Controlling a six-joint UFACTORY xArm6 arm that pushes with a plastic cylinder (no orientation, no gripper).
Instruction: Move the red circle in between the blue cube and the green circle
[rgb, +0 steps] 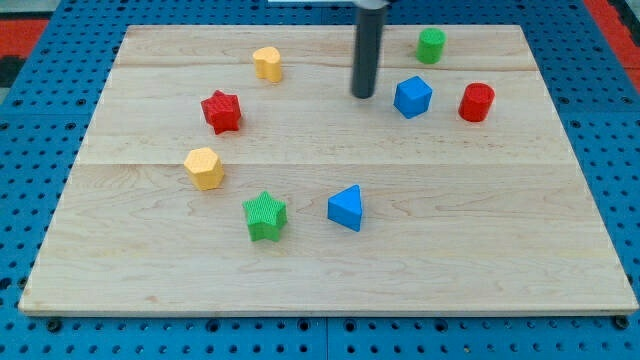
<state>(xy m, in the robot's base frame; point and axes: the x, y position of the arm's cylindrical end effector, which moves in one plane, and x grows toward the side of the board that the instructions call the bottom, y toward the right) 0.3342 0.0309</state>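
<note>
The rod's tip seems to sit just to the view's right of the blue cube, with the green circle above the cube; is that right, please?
Not quite. In the camera view my tip sits to the view's left of the blue cube, not its right. The green circle is indeed above the cube.

Our tip (363, 96): just to the view's left of the blue cube (412, 97), apart from it.
Red circle (477, 102): on the view's right of the blue cube.
Green circle (431, 45): toward the view's top from the blue cube.
Our board (330, 270): the other blocks lie across the view's left and middle.
</note>
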